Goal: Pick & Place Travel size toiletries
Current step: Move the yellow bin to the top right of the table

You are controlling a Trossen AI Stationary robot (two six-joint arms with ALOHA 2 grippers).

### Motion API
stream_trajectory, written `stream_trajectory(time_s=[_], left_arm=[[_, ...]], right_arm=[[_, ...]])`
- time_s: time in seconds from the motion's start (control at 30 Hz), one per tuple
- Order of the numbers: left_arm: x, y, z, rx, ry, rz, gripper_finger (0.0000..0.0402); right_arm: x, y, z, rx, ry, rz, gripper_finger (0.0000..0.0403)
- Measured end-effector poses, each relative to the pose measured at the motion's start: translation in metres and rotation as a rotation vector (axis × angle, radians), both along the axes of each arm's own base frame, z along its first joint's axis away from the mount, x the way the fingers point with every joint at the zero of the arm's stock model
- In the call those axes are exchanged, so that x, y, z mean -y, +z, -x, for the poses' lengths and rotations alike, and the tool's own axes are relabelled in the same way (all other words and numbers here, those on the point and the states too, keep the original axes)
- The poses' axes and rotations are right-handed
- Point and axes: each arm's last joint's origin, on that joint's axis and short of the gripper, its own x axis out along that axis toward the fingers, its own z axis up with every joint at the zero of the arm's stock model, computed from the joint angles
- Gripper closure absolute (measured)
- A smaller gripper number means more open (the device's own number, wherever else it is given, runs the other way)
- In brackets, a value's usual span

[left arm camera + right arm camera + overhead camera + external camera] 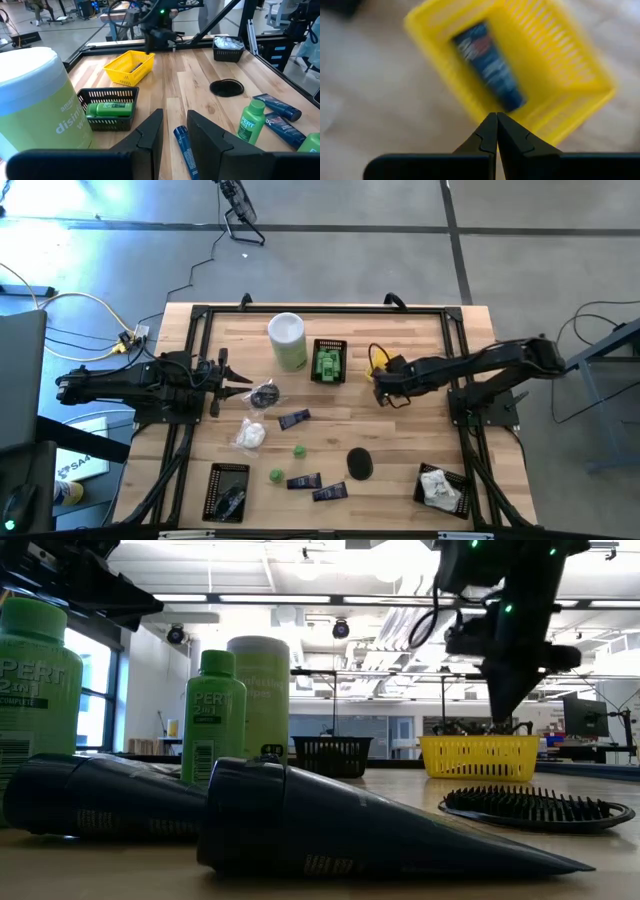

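Observation:
My right gripper (496,119) is shut and hangs over the yellow basket (445,70), near its rim. One dark navy tube (489,65) lies flat on the basket floor. My left gripper (175,134) is open, level above the table's left side, touching nothing. Past its fingers another navy tube (184,148) lies on the wood. Elsewhere on the table lie a dark round piece (263,394), a white packet (250,434), two little green bottles (298,450) and more navy tubes (303,481). Green bottles (328,364) also lie in a black basket.
The tall white-and-green canister (287,340) stands near the far edge, close to my left gripper. A flat round dark brush (360,463) lies mid-table. Black baskets sit at the near left (228,492) and near right (440,485), the latter with white packets.

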Motion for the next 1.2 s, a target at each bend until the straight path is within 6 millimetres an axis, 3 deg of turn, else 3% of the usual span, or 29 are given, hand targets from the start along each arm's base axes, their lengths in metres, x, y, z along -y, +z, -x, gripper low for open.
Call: stream_trajectory(time_s=[0.2, 0.57, 0.77, 1.2], left_arm=[[0.000, 0.000, 0.000, 0.000, 0.002, 0.000, 0.0318], [0.000, 0.000, 0.000, 0.000, 0.002, 0.001, 0.0318], [0.000, 0.000, 0.000, 0.000, 0.002, 0.001, 0.0318], [0.000, 0.000, 0.000, 0.000, 0.001, 0.001, 0.0318]], right_arm=[[-0.015, 0.001, 0.000, 0.014, 0.062, -0.156, 0.0400], [-0.027, -0.021, -0.009, -0.060, 0.019, -0.156, 0.0401], [-0.025, -0.031, -0.012, -0.090, -0.037, -0.051, 0.0401], [-0.017, -0.029, -0.001, -0.162, -0.140, 0.074, 0.0401]])
